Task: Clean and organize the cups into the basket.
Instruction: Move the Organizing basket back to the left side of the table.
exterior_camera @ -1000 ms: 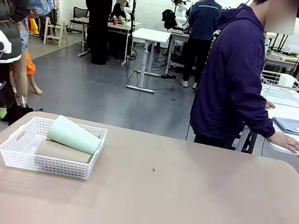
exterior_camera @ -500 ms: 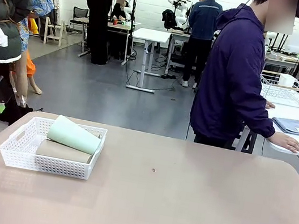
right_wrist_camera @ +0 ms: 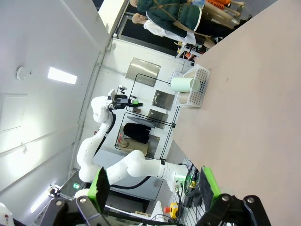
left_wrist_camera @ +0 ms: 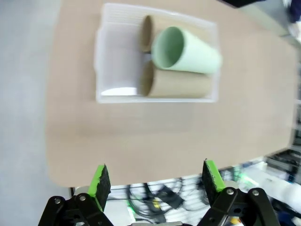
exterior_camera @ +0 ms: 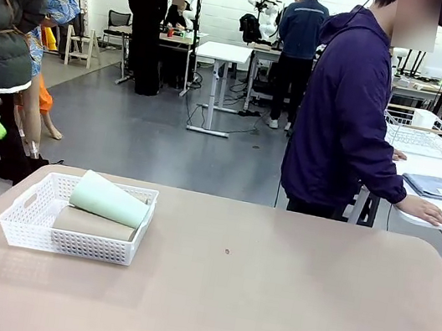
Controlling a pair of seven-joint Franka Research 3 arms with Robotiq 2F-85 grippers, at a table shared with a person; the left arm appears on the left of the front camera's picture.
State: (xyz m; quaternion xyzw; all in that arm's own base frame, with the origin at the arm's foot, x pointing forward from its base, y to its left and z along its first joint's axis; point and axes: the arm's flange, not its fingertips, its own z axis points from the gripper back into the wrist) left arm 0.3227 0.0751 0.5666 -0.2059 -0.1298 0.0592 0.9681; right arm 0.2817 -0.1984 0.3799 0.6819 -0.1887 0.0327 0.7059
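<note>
Left gripper [left_wrist_camera: 154, 181] raised high over the table edge, fingers spread, empty. Right gripper [right_wrist_camera: 153, 186] likewise spread, empty, well away. Mint cup [exterior_camera: 110, 200] lies atop two tan cups [left_wrist_camera: 175, 84] inside the basket [exterior_camera: 25, 222].

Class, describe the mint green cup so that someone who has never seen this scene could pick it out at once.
Start at the big tan table and find the white lattice basket near its left end. Three cups lie on their sides in it. The mint green cup rests on top of the two beige cups, and it is the only one that is not beige.
</note>
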